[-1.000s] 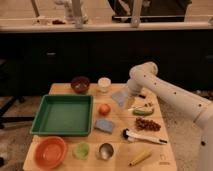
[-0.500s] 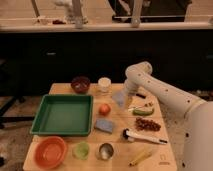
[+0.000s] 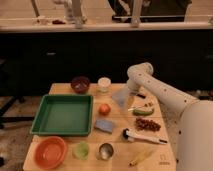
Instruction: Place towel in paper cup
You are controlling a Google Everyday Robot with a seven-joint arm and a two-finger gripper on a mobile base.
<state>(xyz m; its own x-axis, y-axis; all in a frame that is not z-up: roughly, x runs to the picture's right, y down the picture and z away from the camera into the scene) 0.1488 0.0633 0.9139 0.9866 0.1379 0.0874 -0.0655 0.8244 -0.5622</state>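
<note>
Tabletop (image 3: 119, 116) scene: claw (image 3: 129, 93) moved closer to towel (image 3: 121, 98).

I am looking at what reads as a robot test station in a kitchen-like room; a pale counter (image 3: 100, 26) runs across the top of the frame above dark cabinet fronts (image 3: 55, 57); in the lower centre, a small wooden table (image 3: 59, 89) carries neat rows of a green tray (image 3: 62, 116), an orange bowl (image 3: 50, 151) and a metal cup (image 3: 105, 151); a white robot arm (image 3: 160, 92) stretches from the right edge, its gripper (image 3: 132, 95) mid-frame over the table.
</note>
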